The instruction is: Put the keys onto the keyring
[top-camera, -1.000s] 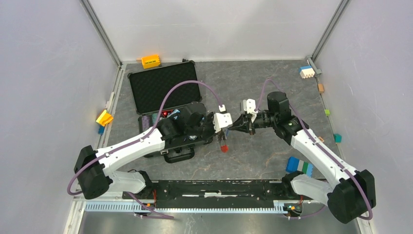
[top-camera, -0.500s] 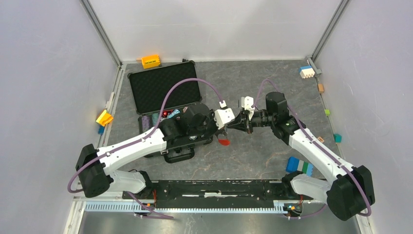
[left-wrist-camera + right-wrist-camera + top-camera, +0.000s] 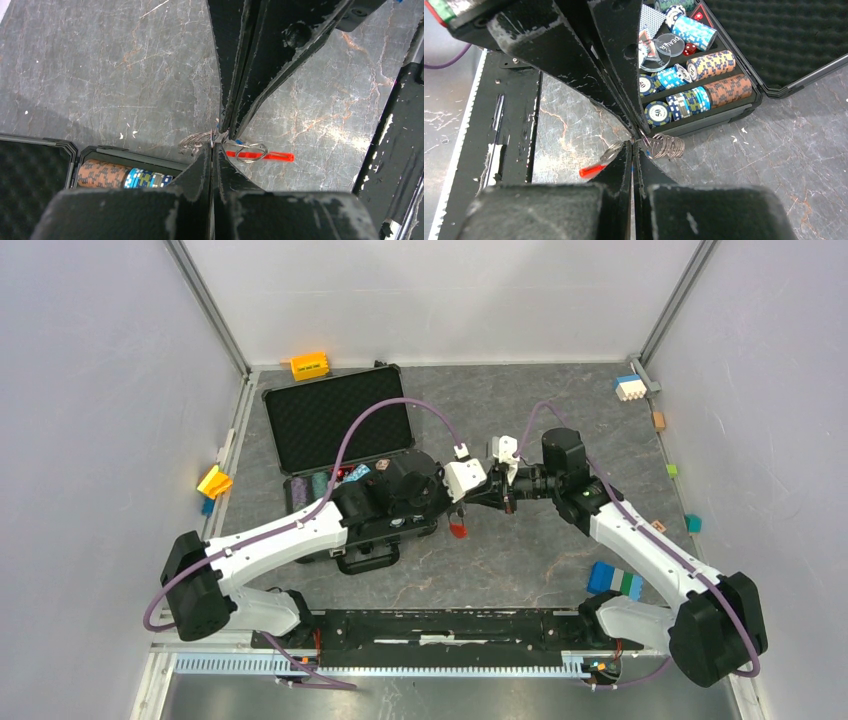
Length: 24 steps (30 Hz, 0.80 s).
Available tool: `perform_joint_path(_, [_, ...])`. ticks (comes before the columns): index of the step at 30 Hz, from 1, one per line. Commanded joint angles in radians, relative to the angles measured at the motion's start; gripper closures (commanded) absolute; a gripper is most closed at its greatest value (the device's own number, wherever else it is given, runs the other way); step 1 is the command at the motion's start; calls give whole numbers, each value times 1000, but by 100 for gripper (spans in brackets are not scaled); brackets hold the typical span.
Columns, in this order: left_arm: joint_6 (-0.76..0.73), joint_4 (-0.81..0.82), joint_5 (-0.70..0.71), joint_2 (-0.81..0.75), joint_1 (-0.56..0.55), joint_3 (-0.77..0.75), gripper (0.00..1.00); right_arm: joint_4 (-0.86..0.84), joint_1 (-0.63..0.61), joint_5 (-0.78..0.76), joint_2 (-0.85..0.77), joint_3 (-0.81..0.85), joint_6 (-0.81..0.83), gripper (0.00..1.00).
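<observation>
The left wrist has drifted a little toward the far side of the bench (image 3: 520, 560) over the last second, carrying the dangling red strip (image 3: 459, 530) with it. One keyring (image 3: 667, 146) is in view, held up off the bench where the two arms meet tip to tip, just beside the right-hand edge of the one open case (image 3: 338, 420) of poker chips (image 3: 711, 65).

The left fingers (image 3: 200, 170) are pressed fully together, pinching the keyring's silvery loops. The right fingers (image 3: 621, 165) are also closed tight, with a sliver of one blue key (image 3: 239, 142) at their tip. Any other keys cannot be told apart from the metal loops.

There is one red strip. In the left wrist view its long axis runs straight across the picture, with its free end pointing right, away from the case and past a single round ring. A bunch of coiled loops sits on the opposite side of the fingertips. From above, the strip trails from the fingertips toward the near edge of the bench.
</observation>
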<state>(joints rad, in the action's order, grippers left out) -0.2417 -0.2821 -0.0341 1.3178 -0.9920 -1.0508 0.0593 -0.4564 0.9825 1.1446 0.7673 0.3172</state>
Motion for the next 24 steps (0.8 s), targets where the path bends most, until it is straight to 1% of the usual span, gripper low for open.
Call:
perform_joint_path(1, [43,39,9,3,-10,-49,98,-49,-5,-15,0,-14,-25,100])
perform_joint_path(16, [33,40,11,5,-17,-43,98,-52,-2,-44,14,-2,-62,100])
perform_joint_path(24, [25,40,14,8,-20,-41,98,-81,-1,1,21,4,-72,100])
